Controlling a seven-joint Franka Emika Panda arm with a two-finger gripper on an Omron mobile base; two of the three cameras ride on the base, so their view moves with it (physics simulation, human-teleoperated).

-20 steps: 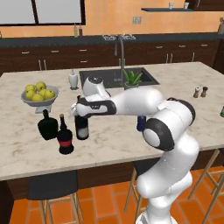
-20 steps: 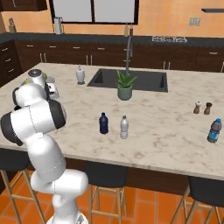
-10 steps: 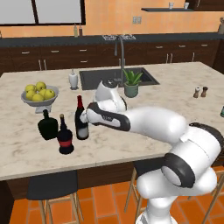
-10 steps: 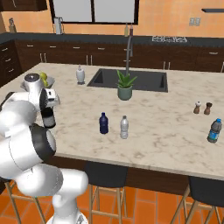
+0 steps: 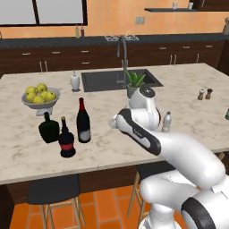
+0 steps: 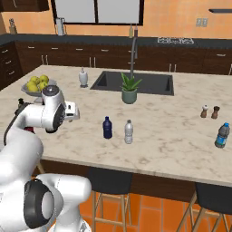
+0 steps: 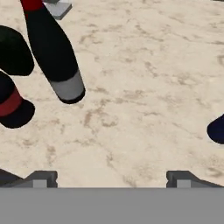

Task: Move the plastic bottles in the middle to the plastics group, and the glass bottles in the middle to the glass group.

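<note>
The tall dark wine bottle [image 5: 83, 120] with a red foil neck and pale grey label [image 7: 69, 87] stands upright on the island counter. Just left of it are the squat dark-green flask [image 5: 48, 129] and the short black bottle with a red band [image 5: 67, 139]. My gripper [image 7: 111, 178] is open with nothing between its fingertips [image 7: 41, 178]. It hovers over bare counter to the right of the wine bottle, apart from it. The small blue bottle [image 6: 107, 128] stands mid-counter, and its dark edge [image 7: 216, 129] shows at the right of the hand view.
A small clear bottle [image 6: 129, 132] stands beside the blue one. A blue-labelled bottle [image 6: 221, 135] is at the far right edge. A fruit bowl [image 5: 39, 96], white dispenser [image 5: 75, 81], potted plant [image 6: 129, 88], sink [image 6: 136, 82] and shakers [image 6: 210, 111] lie further back.
My gripper has let go of the wine bottle and drawn away to the right. The bottle stays upright beside the two dark bottles.
</note>
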